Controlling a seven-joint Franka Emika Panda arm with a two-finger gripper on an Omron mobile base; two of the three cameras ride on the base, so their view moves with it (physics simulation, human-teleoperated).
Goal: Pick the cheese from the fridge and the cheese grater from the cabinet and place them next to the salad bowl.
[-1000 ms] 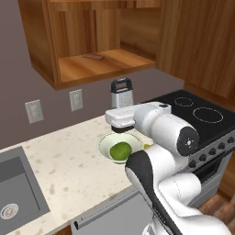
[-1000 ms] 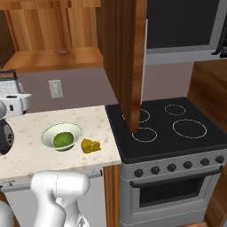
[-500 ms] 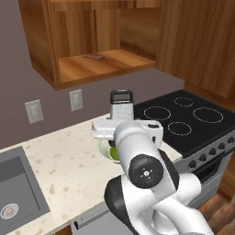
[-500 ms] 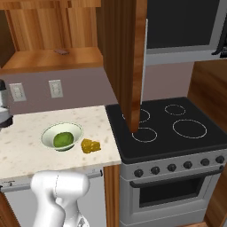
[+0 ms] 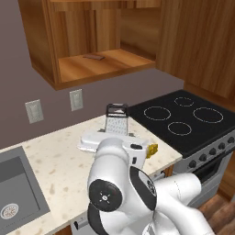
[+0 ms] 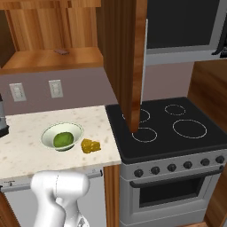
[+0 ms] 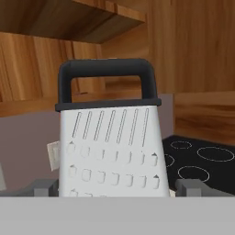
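Metallic tapered box grater (image 7: 110,149) sits pinched between the jaws; lower it upright onto the speckled surface (image 6: 26,146) beside the white bowl (image 6: 62,136).

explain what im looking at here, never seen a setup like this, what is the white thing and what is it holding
The white thing is a robot arm in a computer-drawn kitchen. Two pictures come from cameras behind it, left and right; the third looks along its hand.

On the speckled pale counter sits a shallow white bowl with something round and green inside, and a small yellow-orange cheese chunk just beside it. A black stove stands to the right, a brown wooden wall cabinet above.

The hand view shows an upright metal box grater with a black handle standing between the two grey fingertips of the pincer, apparently gripped.
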